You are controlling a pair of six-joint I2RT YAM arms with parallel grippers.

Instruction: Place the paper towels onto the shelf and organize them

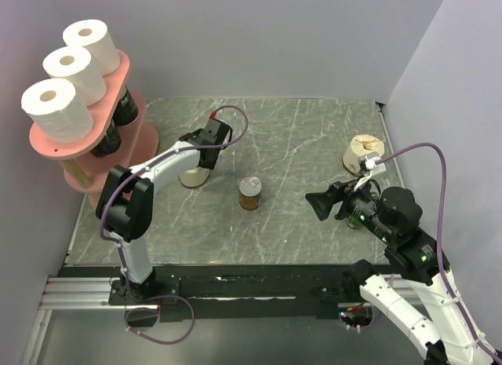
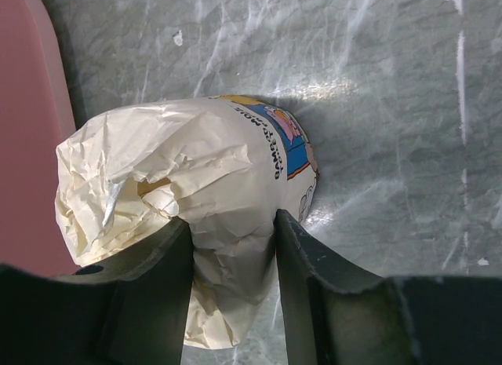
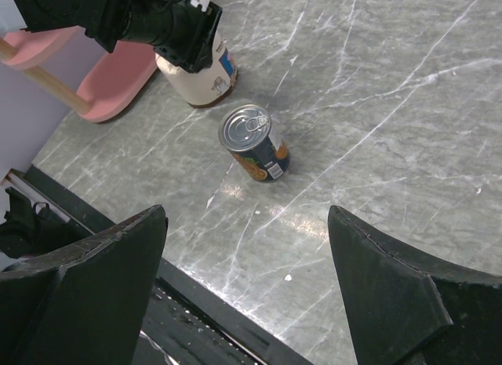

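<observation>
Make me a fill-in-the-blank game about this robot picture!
The pink shelf holds ___ white rolls on its top board.
The left fingers squeeze a roll in crinkled ___ wrapping.
The small can stands ___, not on its side.
The right fingers are open and hold ___.
Missing words: three; cream; upright; nothing.

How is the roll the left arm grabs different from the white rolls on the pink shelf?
The wrapped roll wears crinkled cream paper; the white rolls are bare. The wrapped roll stands on the table, pinched by the left gripper; the white rolls stand in a row on top of the shelf, untouched. All are stubby toilet paper rolls.
</observation>
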